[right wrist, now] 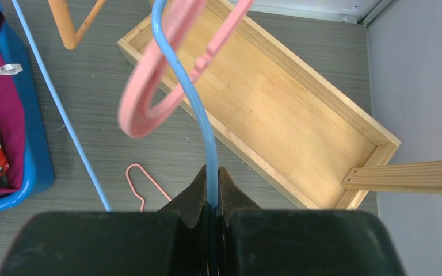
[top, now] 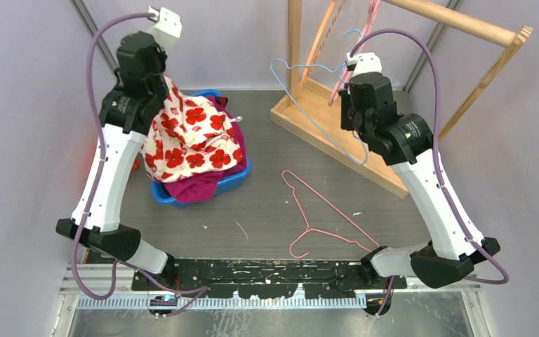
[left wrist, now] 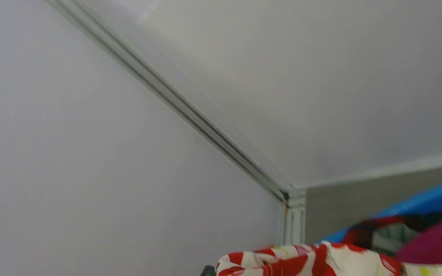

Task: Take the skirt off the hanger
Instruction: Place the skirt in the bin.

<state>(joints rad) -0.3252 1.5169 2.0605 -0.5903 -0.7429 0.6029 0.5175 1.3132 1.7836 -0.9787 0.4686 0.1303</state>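
Robot lab test cell
Pale panels in aluminium framing (left wrist: 207,123) enclosed a grey table (top: 267,203); left arm (top: 109,182) and right arm (top: 431,196) were bolted to a black rail (top: 267,270).

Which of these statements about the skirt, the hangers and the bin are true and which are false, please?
1. The right gripper is shut on the blue hanger. True.
2. The skirt hangs on the blue hanger. False: it is off the hanger and hangs from the left gripper over the bin.
3. A pink wire hanger lies on the table. True.
4. The bin is red. False: it is blue.
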